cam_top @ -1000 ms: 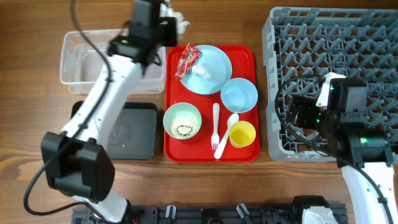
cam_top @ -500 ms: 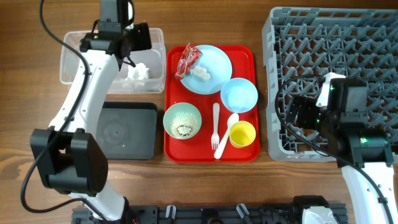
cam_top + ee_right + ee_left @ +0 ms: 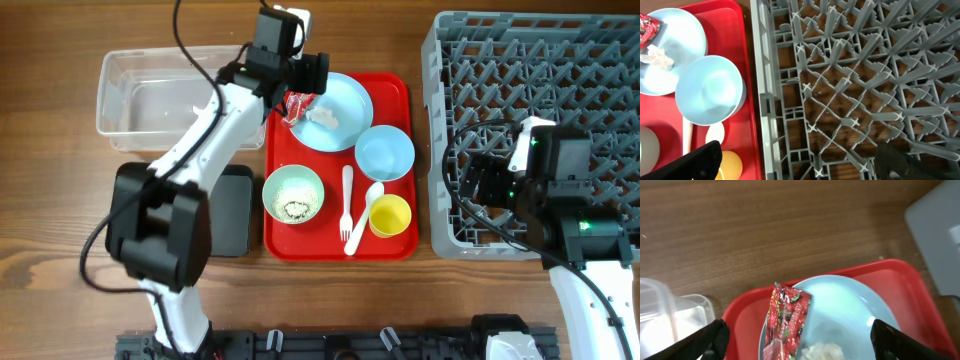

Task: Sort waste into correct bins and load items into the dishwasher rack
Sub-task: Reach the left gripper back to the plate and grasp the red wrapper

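The grey rack (image 3: pixel 540 60) stood right of the red tray (image 3: pixel 395 85), with the right gripper (image 3: pixel 800 152) spread wide and empty above it. The clear tub (image 3: pixel 130 100) sat left of the tray. At the tray's far end, the plate (image 3: pixel 350 95) held the red wrapper (image 3: pixel 787 315) and tissue (image 3: pixel 325 117), under the left gripper (image 3: pixel 799 330), whose fingers were apart and held nothing.

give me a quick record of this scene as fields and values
left gripper: open, above red wrapper
right gripper: open, holding nothing, over rack edge
blue plate: carries red wrapper and tissue
green bowl: crumbs inside
red tray: also holds blue bowl, yellow cup, fork, spoon
rack: no dishes seen in it
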Controlling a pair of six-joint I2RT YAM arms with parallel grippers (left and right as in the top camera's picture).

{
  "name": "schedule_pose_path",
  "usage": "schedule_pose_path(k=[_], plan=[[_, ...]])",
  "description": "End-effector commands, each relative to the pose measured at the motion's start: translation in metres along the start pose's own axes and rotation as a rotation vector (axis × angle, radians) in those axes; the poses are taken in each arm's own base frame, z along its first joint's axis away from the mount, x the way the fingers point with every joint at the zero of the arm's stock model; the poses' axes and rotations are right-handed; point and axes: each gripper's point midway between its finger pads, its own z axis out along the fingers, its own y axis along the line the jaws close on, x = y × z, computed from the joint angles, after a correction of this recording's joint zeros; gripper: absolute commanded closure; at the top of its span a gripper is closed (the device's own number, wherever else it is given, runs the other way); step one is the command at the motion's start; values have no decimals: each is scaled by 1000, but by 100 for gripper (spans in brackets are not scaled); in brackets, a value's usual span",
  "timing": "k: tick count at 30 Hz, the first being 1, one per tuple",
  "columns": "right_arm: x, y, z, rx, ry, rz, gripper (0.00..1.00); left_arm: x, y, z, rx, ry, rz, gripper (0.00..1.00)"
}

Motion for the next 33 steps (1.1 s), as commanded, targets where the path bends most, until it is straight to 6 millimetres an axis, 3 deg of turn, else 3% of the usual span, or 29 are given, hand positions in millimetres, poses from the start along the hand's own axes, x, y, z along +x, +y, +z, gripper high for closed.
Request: schedule_pose_path(k=[1,7,15,17,22,33], plan=[[-10,-3,-8,19,-41,2,0,17,4,26,-14,36,17,8],[-10,-3,-8,19,-42,2,0,42,7,53,-20,93,18,8],[-11,-3,-8,19,-43,2,0,66,8,69,-25,157,21,13],[-11,-3,-8,18,-45,2,0,73,5,70,-24,176,25,17],[-12,-3,-8,17,-48,2,0,76,3,70,-22,189,30,38],[-12,-3,-8,17,-50,2,0,93,2,66,-29,256,32,50]])
